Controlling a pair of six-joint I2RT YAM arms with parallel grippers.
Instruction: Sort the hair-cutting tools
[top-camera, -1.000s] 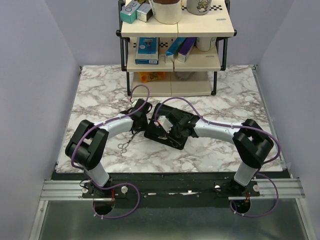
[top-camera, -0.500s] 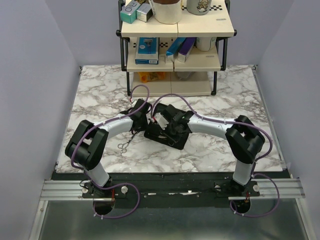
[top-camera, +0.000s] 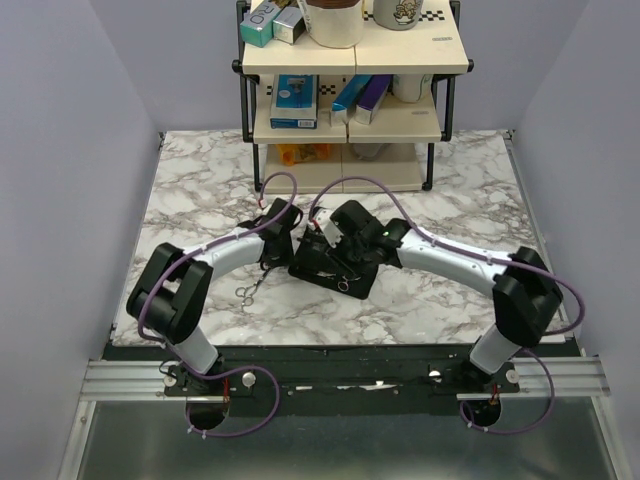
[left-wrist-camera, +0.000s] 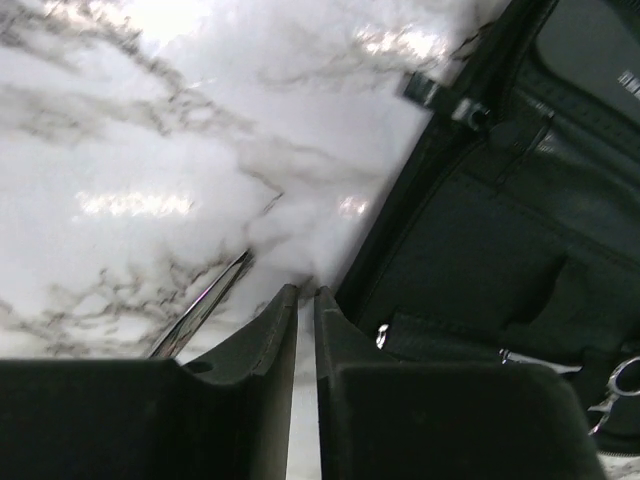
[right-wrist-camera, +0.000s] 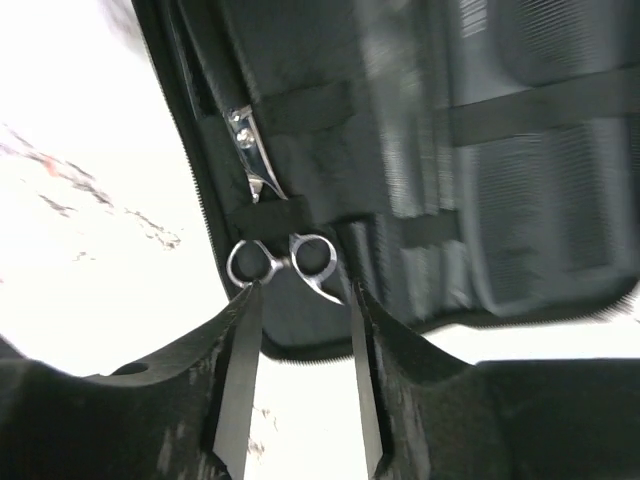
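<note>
Right gripper (right-wrist-camera: 300, 292) hangs half open, empty — we see its tips flank the scissors (right-wrist-camera: 256, 160) at the loops, blades pointing away.

Marble table (top-camera: 200, 190): pouch (top-camera: 318, 268), scissors (top-camera: 247, 291)

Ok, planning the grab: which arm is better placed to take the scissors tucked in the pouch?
Right. The right gripper is open and lined up on the scissors; the left gripper is shut at the pouch edge.
</note>
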